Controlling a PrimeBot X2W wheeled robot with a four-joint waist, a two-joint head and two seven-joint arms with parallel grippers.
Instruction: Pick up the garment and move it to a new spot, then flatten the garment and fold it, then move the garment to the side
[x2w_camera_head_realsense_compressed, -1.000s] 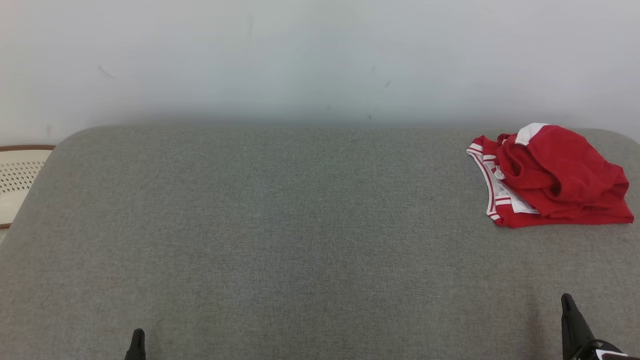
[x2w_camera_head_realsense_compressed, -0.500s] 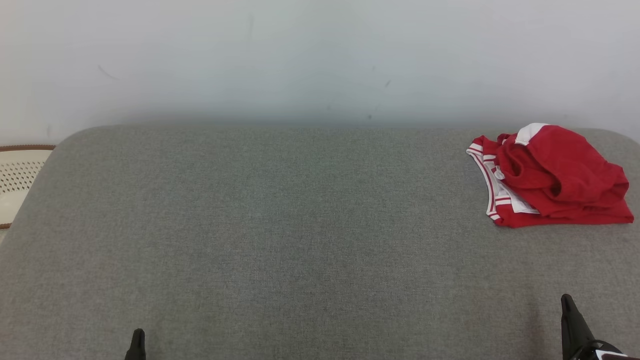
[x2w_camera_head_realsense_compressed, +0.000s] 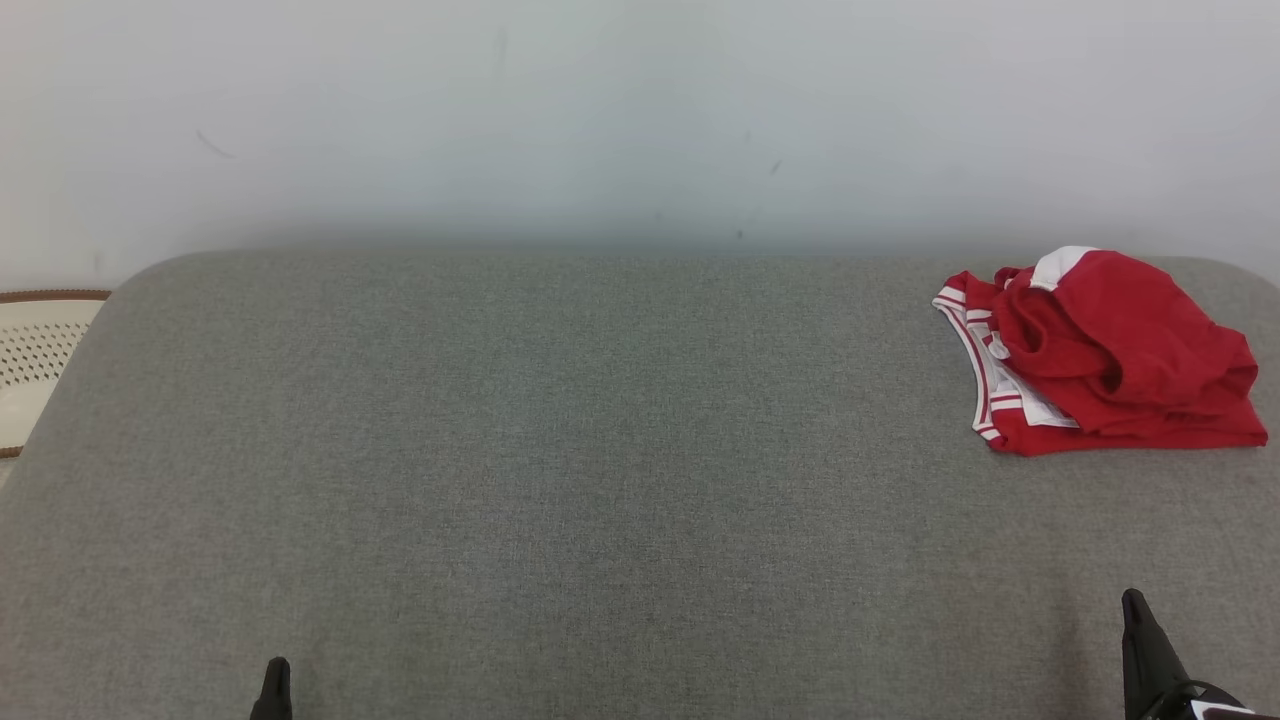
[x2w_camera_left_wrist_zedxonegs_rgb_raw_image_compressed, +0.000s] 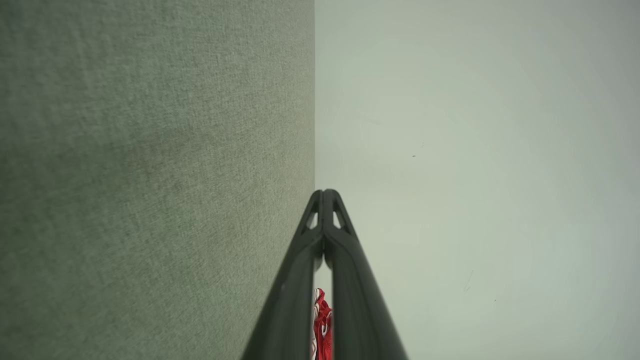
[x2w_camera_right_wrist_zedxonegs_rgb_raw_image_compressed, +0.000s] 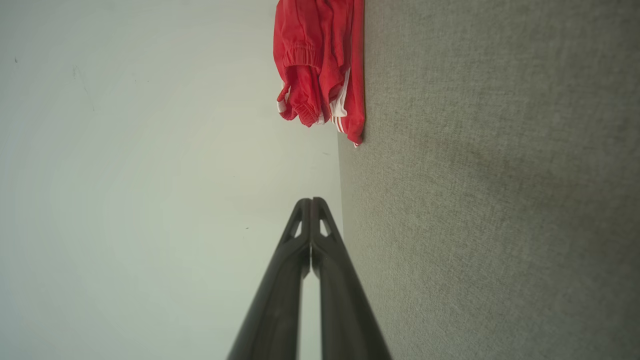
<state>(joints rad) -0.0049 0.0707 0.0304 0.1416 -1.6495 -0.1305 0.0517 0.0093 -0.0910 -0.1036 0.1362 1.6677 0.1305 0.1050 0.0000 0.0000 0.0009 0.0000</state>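
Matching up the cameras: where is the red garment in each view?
Head view: red garment, far right, on the grey cushion.
Left wrist view: garment bottom centre, between left end effector fingers.
Right wrist view: garment top centre, beyond right end effector.
Shared landmark: cushion's far edge against the pale wall.

A pale, off-white wall (x2w_camera_head_realsense_compressed: 640, 110) runs across the back, plain but for a few small dark scuffs. Before it lies a tabletop (x2w_camera_head_realsense_compressed: 600, 450) covered in grey woven fabric — its far corners rounded. At the left edge sits a cream perforated object (x2w_camera_head_realsense_compressed: 35, 360) with a brown rim. Soft, even light.
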